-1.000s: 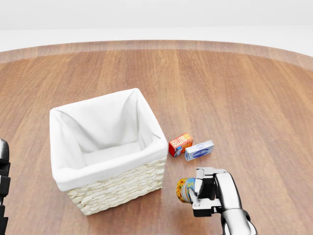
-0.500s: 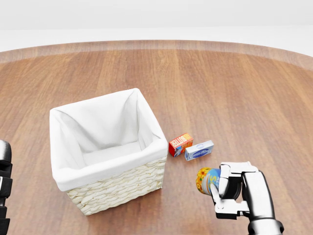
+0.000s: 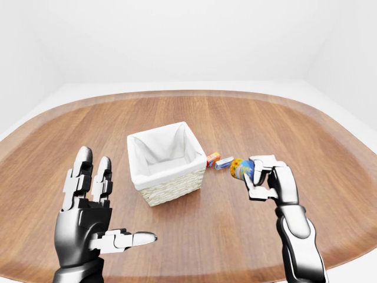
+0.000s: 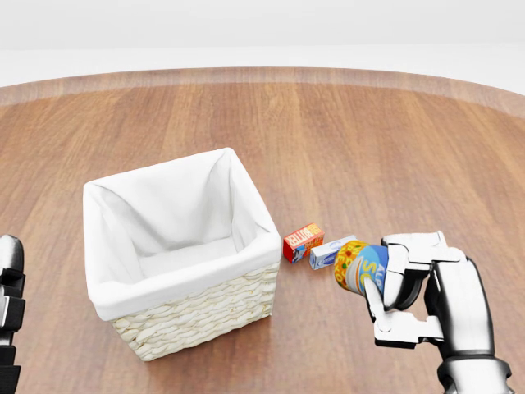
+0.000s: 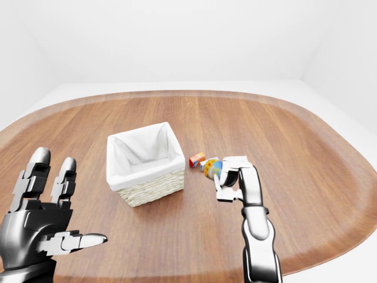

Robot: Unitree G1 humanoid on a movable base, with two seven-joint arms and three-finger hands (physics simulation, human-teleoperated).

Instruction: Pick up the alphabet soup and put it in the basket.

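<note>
The alphabet soup can [image 4: 359, 267], blue and yellow, is held in the air at the head view's lower right, tilted on its side. My right hand [image 4: 392, 283] is shut on it, fingers wrapped round its right end. The wicker basket [image 4: 197, 316] with a white cloth lining stands to the can's left on the wooden table, and nothing shows inside it. My left hand [image 3: 97, 209] is raised at the lower left of the left-eye view, fingers spread and open, holding nothing.
A small red box [image 4: 303, 242] and a small blue-and-white box [image 4: 333, 252] lie side by side on the table [image 4: 369, 148] just right of the basket, partly behind the can. The round table's edge curves along the top of the head view.
My right hand has lifted the soup can up and to the right, away from the table. The basket, the two boxes and the left hand have stayed put.
</note>
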